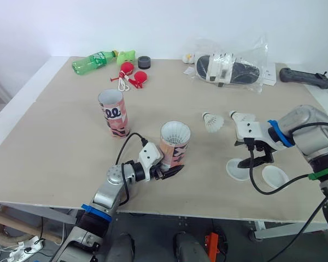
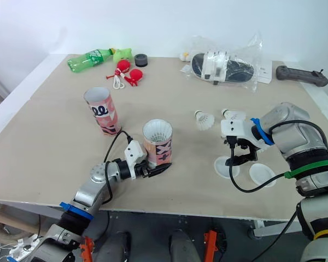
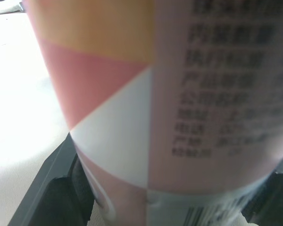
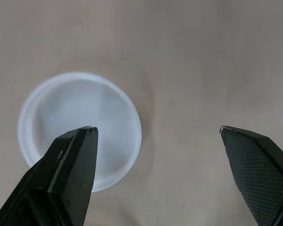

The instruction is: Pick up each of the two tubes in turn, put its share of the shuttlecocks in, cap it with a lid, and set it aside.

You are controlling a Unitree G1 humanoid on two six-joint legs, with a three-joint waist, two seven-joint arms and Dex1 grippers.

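Observation:
A pink patterned tube [image 1: 175,146] stands near the table's front edge with white shuttlecock feathers showing in its mouth. My left gripper [image 1: 167,172] is shut on its lower part; in the left wrist view the tube [image 3: 170,108] sits between both fingers [image 3: 52,197]. A second tube [image 1: 113,113], open-topped, stands upright further back on the left. Two loose shuttlecocks [image 1: 212,121] [image 1: 241,116] lie to the right. Two white lids [image 1: 239,169] [image 1: 274,176] lie near the front right. My right gripper [image 4: 158,129] hangs open just above them, one finger over a lid [image 4: 80,141].
At the table's back lie a green bottle [image 1: 94,61], red toys with a cord [image 1: 132,75], a black round cap [image 1: 144,61], a clear bag with dark items [image 1: 229,68] and a black controller [image 1: 306,77]. The front table edge [image 1: 169,204] is close to both grippers.

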